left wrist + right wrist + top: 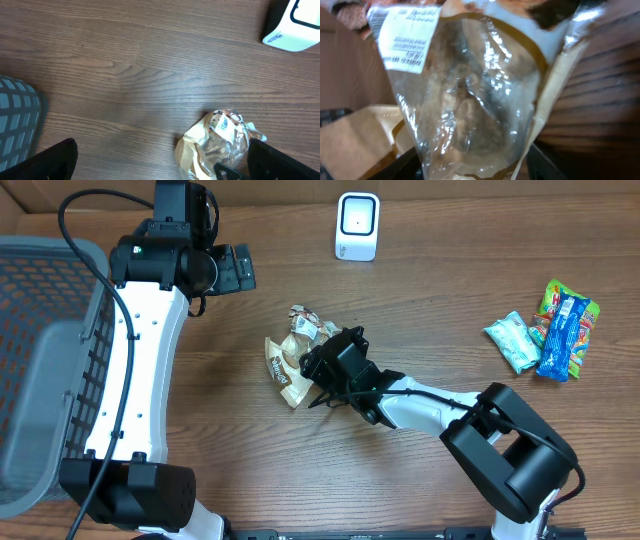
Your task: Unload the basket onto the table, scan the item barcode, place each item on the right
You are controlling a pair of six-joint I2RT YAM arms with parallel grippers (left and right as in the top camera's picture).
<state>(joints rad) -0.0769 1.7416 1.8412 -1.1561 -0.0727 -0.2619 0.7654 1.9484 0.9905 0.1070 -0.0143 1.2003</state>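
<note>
Surface: brown wood-grain table (420,280), seen from above, with both arms reaching over it.
Item: a crumpled clear-and-tan snack bag (285,370) lies at mid-table, nearer than the scanner and apart from it.
Scanner: the white scanner (357,226) stands at the far edge, slightly right of centre.
Right gripper: the right gripper (318,372) sits directly over the bag. In its wrist view the film fills the space between its 2 fingers (547,167). Whether they already pinch it, I cannot tell.
Left gripper: the left gripper (238,268) hovers at the far side, left of the scanner, its 2 fingers spread wide and holding nothing.
Label: a white printed label (407,35) sits near one end of the bag. It probably carries the barcode, but the print is too blurred to read.
Step in hand: judged to be securing the bag for the lift.
Doing it well: pinch the film clear of the label, firmly because the plastic looks slippery, then present the label flat and taut to the scanner's face.
Risk: creases or glare could hide the bars.
Bystanders: candy packets (545,330) at far right and a grey basket (40,350) at left need no touching.
</note>
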